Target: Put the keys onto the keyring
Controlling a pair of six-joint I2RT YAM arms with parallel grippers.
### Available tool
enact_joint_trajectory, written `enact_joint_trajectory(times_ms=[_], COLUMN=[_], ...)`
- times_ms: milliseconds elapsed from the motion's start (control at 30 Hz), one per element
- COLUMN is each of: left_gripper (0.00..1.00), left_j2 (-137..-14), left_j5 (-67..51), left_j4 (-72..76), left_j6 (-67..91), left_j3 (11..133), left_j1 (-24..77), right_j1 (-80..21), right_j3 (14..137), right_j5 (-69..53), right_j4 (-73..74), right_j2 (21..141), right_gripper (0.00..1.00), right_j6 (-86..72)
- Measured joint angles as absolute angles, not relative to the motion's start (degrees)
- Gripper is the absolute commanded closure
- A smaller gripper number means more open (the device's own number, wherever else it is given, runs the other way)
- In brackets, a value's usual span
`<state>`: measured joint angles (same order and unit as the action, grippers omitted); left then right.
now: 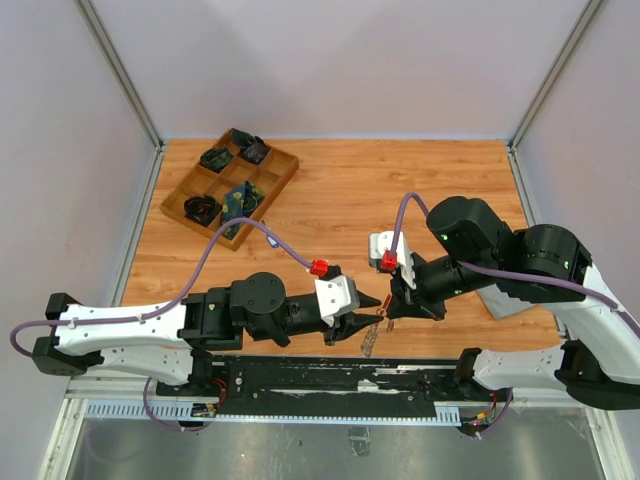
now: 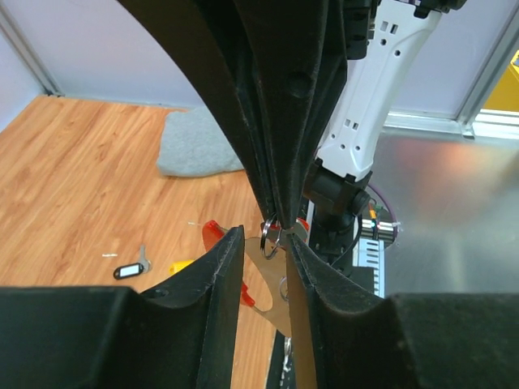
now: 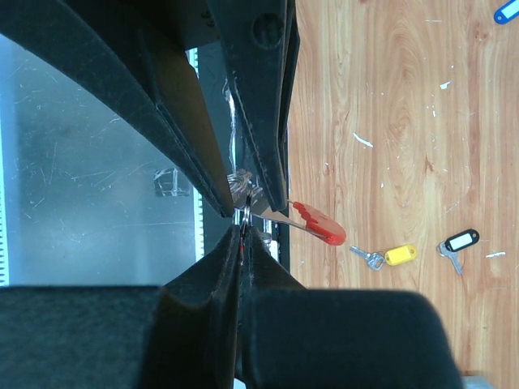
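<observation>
The keyring [image 1: 372, 338] hangs between my two grippers near the table's front edge. Its red plastic part [image 3: 321, 228] and tan strap [image 2: 272, 279] show in the wrist views. My right gripper [image 3: 243, 230] is shut on the keyring's small metal ring [image 2: 272, 240], with a red sliver between its pads. My left gripper [image 2: 266, 235] is open, with its jaws on either side of the ring and strap. A yellow-headed key [image 3: 397, 255] and a black-tagged key [image 3: 459, 241] lie loose on the wood. The top view does not show them.
A wooden compartment tray [image 1: 276, 185] with dark items stands at the back left. A grey cloth [image 2: 195, 142] lies on the wood behind the right arm. A blue tag [image 3: 506, 10] lies farther off. The black rail [image 1: 320, 378] runs along the table's near edge under the keyring.
</observation>
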<state>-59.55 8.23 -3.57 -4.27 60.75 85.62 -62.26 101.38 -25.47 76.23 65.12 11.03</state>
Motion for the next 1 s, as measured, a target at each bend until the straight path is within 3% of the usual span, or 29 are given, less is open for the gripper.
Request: enact_joint_trajectory(times_ms=[333,533,667,1000], left_gripper=[0.99,1.00,1.00,1.00], left_j2=[-60.5,-60.7,-60.5,-54.0], left_j5=[7.4,7.4,8.2,12.5], left_j4=[-3.6,-3.6,-2.9,3.9], left_j6=[-4.5,-4.7,-4.5,-1.9], left_j3=[61.6,61.8,61.7,54.5], left_j1=[85.6,85.6,85.6,85.6], right_j1=[-62.3,-62.3,-62.3,-62.3], right_j3=[100.8,99.9,97.4,81.2], right_j5=[-25.5,-25.4,-24.6,-18.3], right_j4=[75.7,74.5,71.1,47.8], right_j2=[64.9,63.6,61.0,47.7], right_gripper=[0.99,0.98,0.76,0.67], right_j6=[11.0,11.0,10.0,-1.1])
